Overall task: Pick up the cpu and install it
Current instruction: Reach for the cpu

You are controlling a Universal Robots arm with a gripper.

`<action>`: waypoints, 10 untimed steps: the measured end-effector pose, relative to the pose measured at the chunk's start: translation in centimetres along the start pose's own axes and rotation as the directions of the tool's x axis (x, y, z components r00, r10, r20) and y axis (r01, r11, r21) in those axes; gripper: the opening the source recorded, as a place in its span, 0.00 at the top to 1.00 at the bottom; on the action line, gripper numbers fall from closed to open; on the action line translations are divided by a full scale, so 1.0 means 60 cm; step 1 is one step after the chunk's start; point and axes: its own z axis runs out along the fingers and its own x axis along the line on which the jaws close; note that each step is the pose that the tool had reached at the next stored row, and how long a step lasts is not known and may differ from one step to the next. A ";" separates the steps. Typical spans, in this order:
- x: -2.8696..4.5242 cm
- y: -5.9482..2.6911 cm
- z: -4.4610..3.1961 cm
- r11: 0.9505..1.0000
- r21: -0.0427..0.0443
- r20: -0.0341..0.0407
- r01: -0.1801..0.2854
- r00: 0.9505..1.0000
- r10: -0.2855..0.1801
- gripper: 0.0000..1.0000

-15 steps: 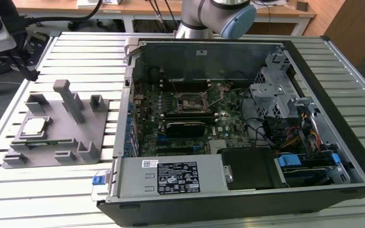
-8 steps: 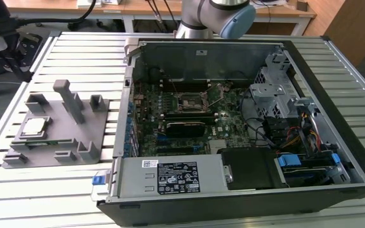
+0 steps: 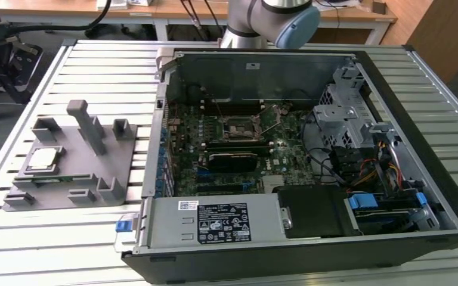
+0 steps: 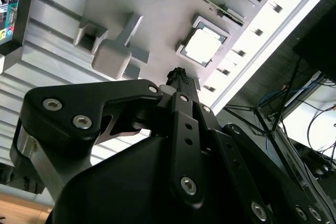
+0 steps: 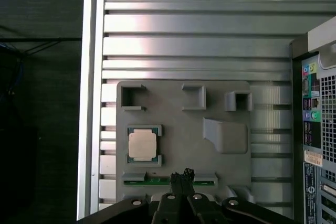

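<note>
I stand over a slatted metal table (image 3: 93, 65). An open black case (image 3: 293, 268) lies on it on its side and takes up most of the exterior view's right. My arm (image 3: 269, 18) rises behind the case's far wall. The green board (image 3: 288, 134) lies flat inside the case, with a square socket (image 3: 241, 128) near its middle that looks bare, a thin lever slanting beside it.

A grey tray (image 3: 70, 170) lies on the slats just beside the case, on the exterior view's left. It has upright posts and small walled pockets.

In both wrist views my gripper (image 5: 184, 174) hangs above the tray, clear of its surface. The dark linkages run together to one narrow tip, and the fingers are pressed together with nothing between them. In the first wrist view that tip sits over the tray's edge, above a slot where a green strip (image 5: 157, 180) shows. In the second wrist view the tip (image 4: 178, 73) lines up near a grey block on the tray.

The cpu (image 5: 142, 145) lies flat in its own square pocket in the tray, near my tip but apart from it and untouched. Its top is pale silvery metal, square with slightly rounded corners, and a thin darker rim frames it. The pocket's corner walls hold it square to the tray.
</note>
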 end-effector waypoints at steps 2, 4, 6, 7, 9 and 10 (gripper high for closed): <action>0.008 0.000 0.001 1.000 0.000 0.000 0.000 1.000 0.000 0.89; 0.017 -0.001 0.002 1.000 0.000 0.000 0.000 1.000 0.000 0.89; 0.025 -0.001 0.003 1.000 0.000 0.000 0.000 1.000 0.000 0.89; 0.029 -0.001 0.003 1.000 0.000 0.000 0.000 1.000 0.000 0.89; 0.036 -0.001 0.004 1.000 0.000 0.000 0.000 1.000 0.000 0.89; 0.038 -0.001 0.004 1.000 0.000 0.000 0.000 1.000 0.000 0.89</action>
